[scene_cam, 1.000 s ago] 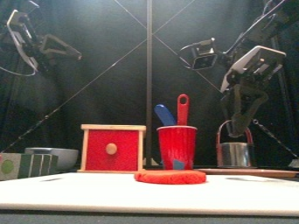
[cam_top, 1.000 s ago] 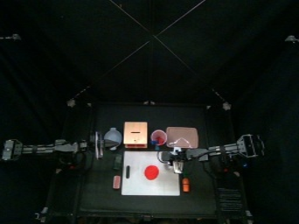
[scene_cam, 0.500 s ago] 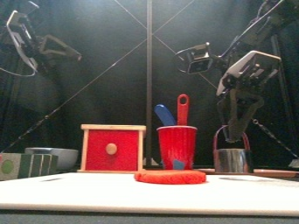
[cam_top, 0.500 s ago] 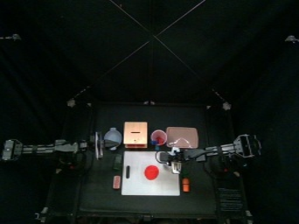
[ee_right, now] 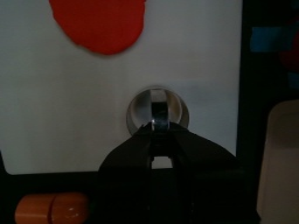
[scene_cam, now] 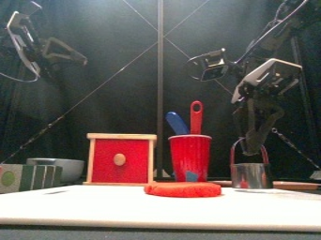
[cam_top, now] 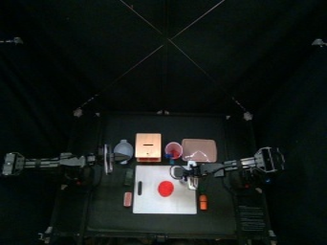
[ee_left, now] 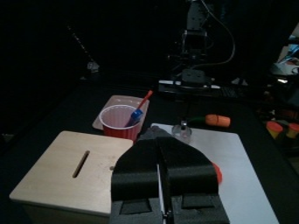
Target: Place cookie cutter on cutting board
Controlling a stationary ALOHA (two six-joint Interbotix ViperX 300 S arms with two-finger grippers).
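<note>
The cookie cutter [scene_cam: 251, 175] is a small round metal ring with an arched handle. My right gripper [scene_cam: 254, 141] is shut on its handle and holds it upright, down at the surface of the white cutting board [scene_cam: 75, 206], near the board's right edge. In the right wrist view the cutter [ee_right: 156, 107] stands on the white board [ee_right: 70, 105] between my jaws. From above, the cutter [cam_top: 181, 173] is on the board [cam_top: 147, 199], right of a flat red disc [cam_top: 165, 189]. My left gripper [ee_left: 163, 175] is shut and empty at the table's left.
A wooden box with a red front [scene_cam: 122, 157] and a red cup holding two utensils [scene_cam: 190, 155] stand behind the board. A pinkish tray [cam_top: 200, 149] lies at the back right. Small orange pieces [cam_top: 125, 198] [cam_top: 205, 202] lie beside the board.
My right gripper has come down with the cookie cutter, from a little above the board to its surface. The left arm has not moved.
</note>
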